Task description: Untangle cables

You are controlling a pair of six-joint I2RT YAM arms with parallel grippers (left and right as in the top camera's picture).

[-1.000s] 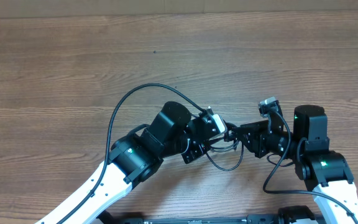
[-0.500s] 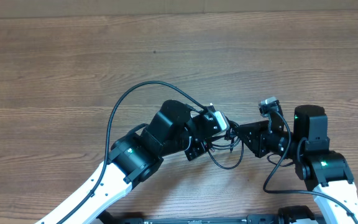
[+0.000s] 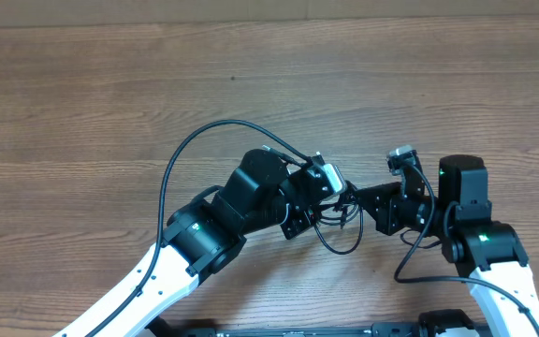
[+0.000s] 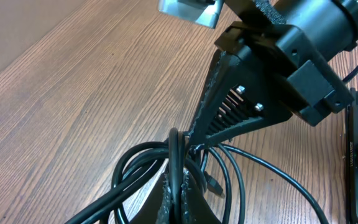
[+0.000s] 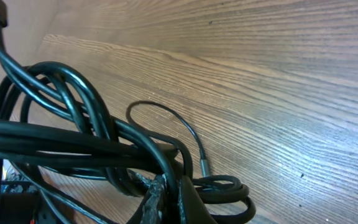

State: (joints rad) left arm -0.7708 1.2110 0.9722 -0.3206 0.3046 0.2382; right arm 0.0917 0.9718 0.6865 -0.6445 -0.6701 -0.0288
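Note:
The cables [image 3: 337, 229] are a small tangle of thin black cords hanging between my two grippers near the table's front middle, with a loop drooping below. My left gripper [image 3: 341, 208] is shut on one strand of the cables [image 4: 178, 158], which runs up between its fingers. My right gripper [image 3: 363, 202] faces it from the right and is shut on another strand in the cables [image 5: 73, 137]. A small plug connector [image 4: 213, 184] lies in the left wrist view; a thin cord with a metal plug [image 5: 202, 165] shows in the right wrist view.
The wooden table [image 3: 157, 84] stretches far and left of the arms. A thicker black cable [image 3: 195, 145] arches from the left arm over the table. The right arm's own cable [image 3: 410, 257] hangs by its base. The right gripper's body [image 4: 291, 56] fills the left wrist view's upper right.
The left gripper has shifted slightly up and closer to the right one with the tangle between them. The hanging loop has changed shape a little.

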